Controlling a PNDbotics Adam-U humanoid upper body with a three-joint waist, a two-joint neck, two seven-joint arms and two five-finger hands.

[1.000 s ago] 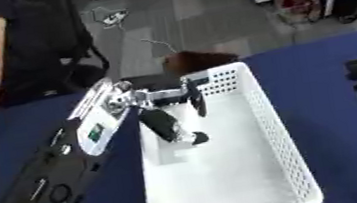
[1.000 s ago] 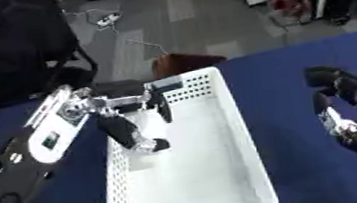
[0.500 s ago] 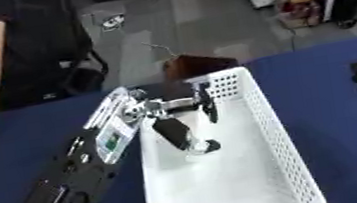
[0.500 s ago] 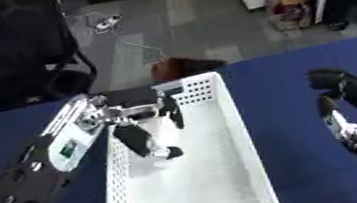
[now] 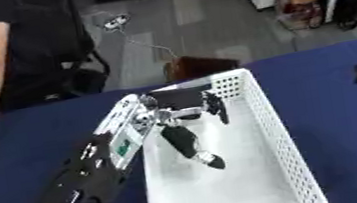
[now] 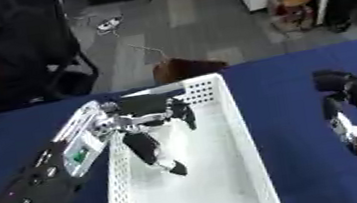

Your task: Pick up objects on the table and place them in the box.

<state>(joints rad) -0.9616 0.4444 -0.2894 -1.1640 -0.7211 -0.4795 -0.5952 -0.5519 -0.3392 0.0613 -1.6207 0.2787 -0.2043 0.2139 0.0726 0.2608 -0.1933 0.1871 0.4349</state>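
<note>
My left hand [image 5: 181, 121]: fingers spread, holding nothing — over the white box [image 5: 283, 153].
Advice: lift straight up — dodge the rim beside my thumb.

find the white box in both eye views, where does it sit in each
Left eye view: the white box fills the centre and lower middle, running from mid-height to the bottom edge.
Right eye view: the same box sits in the centre, again reaching the bottom edge.
Shared landmark: the left hand, fingers reaching down inside the box near its far end.
</note>
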